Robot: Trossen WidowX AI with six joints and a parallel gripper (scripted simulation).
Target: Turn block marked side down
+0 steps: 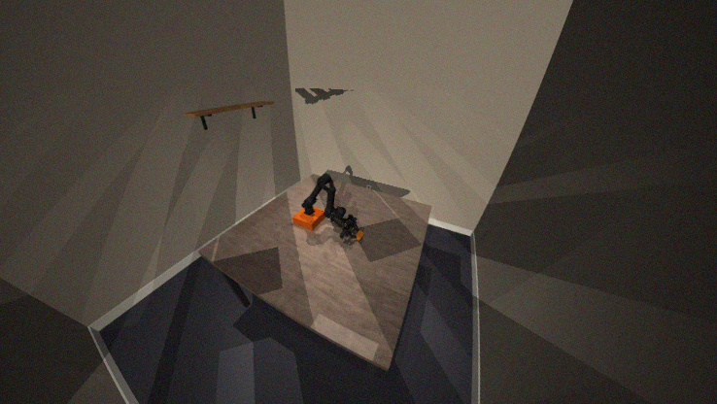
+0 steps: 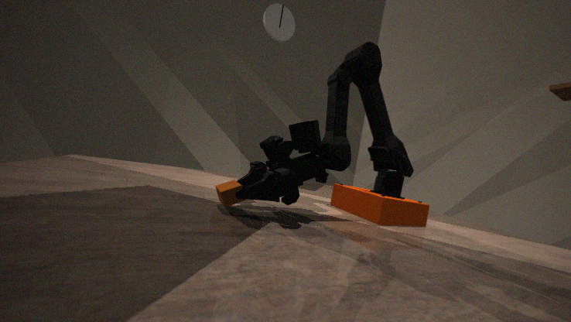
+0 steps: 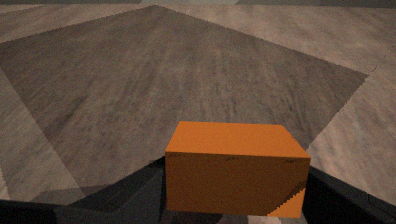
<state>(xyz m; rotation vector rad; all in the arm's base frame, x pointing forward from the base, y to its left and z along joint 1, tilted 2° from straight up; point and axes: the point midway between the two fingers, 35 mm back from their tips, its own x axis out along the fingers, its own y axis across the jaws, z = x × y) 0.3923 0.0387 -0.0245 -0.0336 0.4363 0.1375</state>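
Observation:
The orange block (image 1: 359,235) (image 2: 228,193) (image 3: 232,140) is held out in front of the fingers, low over the wooden table (image 1: 325,295) (image 2: 319,275) (image 3: 190,75). My gripper (image 1: 356,236) (image 2: 239,193) (image 3: 231,167) is shut on the block, one black finger at each end of it. The gripper points outward and slightly down, close to level. In the exterior view the block is tilted, with its lower edge close to the table; whether it touches is unclear. No marking shows on the visible orange faces, so the marked side is hidden or cannot be made out.
The arm's orange base (image 1: 308,218) (image 2: 379,207) stands on the table behind the gripper. Dark shadow patches lie across the table top. A wooden shelf (image 1: 230,108) and a round clock (image 2: 278,22) are on the walls, away from the arm.

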